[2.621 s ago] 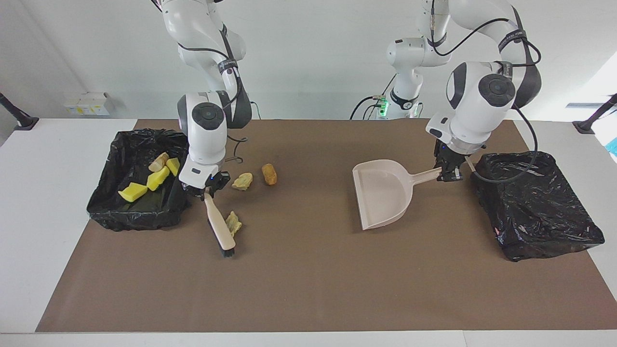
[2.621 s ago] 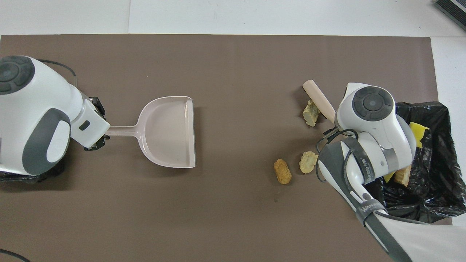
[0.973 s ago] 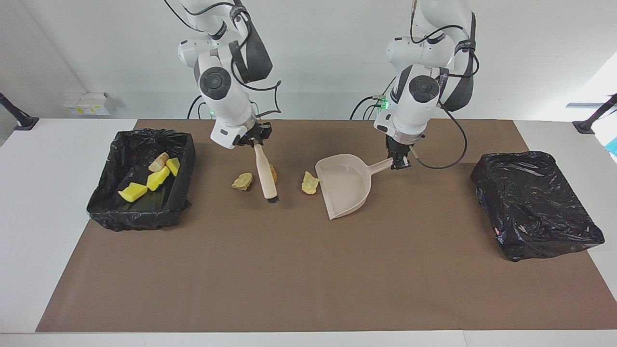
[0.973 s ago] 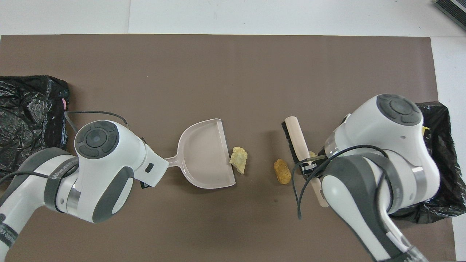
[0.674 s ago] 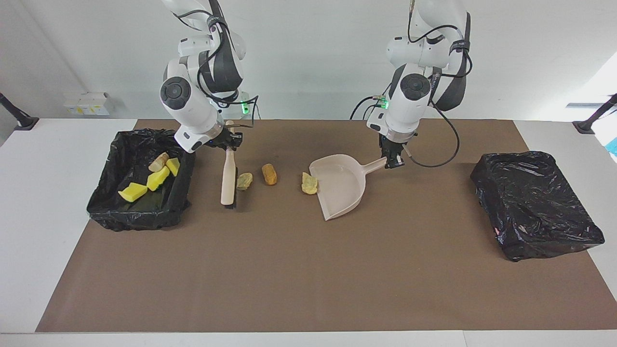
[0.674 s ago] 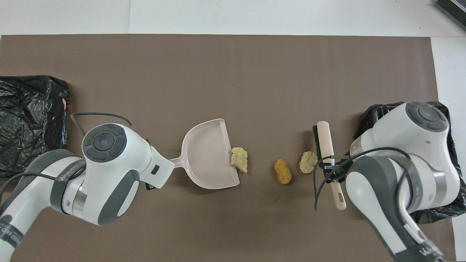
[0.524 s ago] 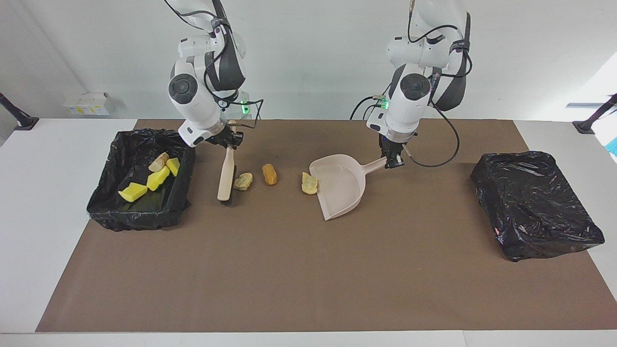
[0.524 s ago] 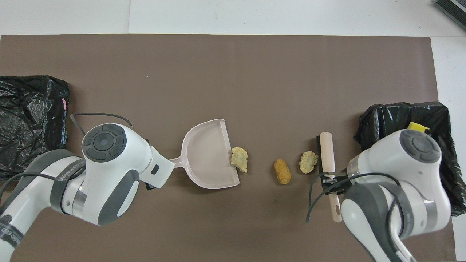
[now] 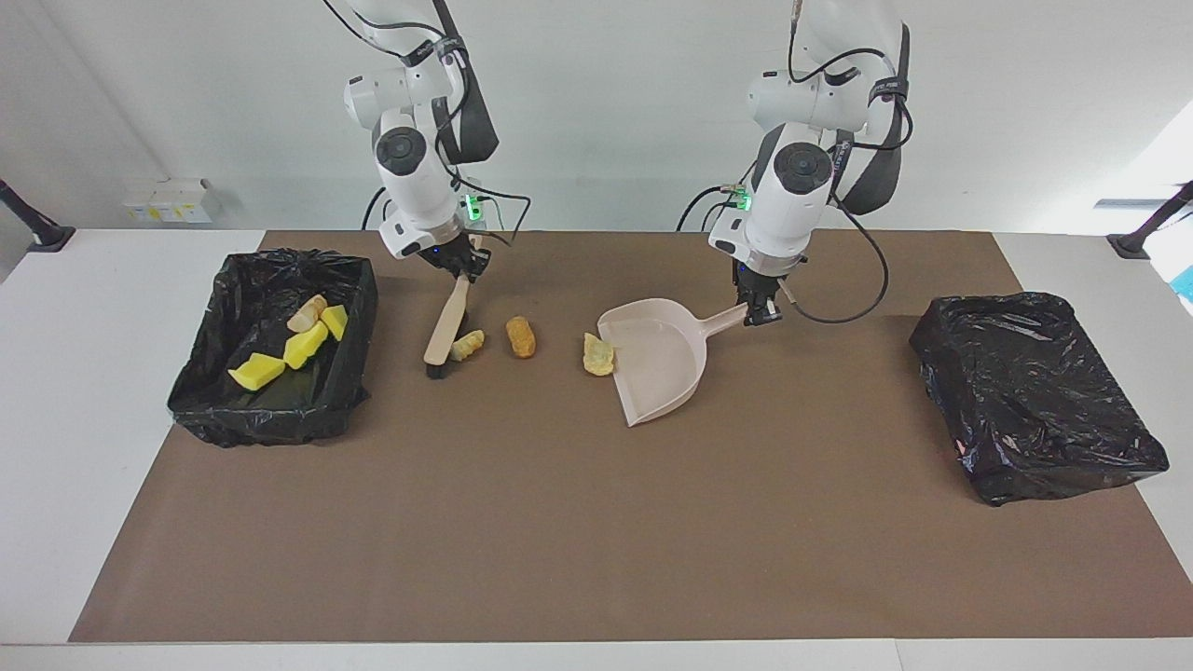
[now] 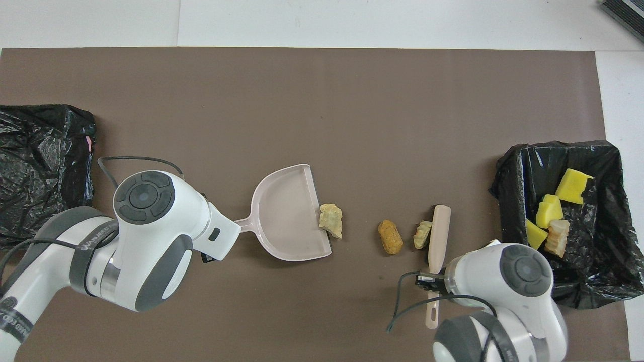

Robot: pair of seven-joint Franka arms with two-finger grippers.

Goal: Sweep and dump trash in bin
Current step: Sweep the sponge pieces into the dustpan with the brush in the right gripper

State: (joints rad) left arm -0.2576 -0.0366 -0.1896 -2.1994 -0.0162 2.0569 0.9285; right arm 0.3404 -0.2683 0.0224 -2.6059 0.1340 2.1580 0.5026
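Overhead view: left arm (image 10: 90, 241) reads "WANLEED"

From overhead, my left end effector (image 10: 204, 257) is hidden under its own white wrist. The crumpled black plastic bag (image 10: 43, 166) runs off the frame's edge. I can't make out the brush's dark bristles (image 9: 435, 371) against the counter.

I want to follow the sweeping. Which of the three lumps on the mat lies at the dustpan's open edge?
The pale tan lump lies at the dustpan lip; the orange-brown lump and the lump beside the brush lie apart from it.
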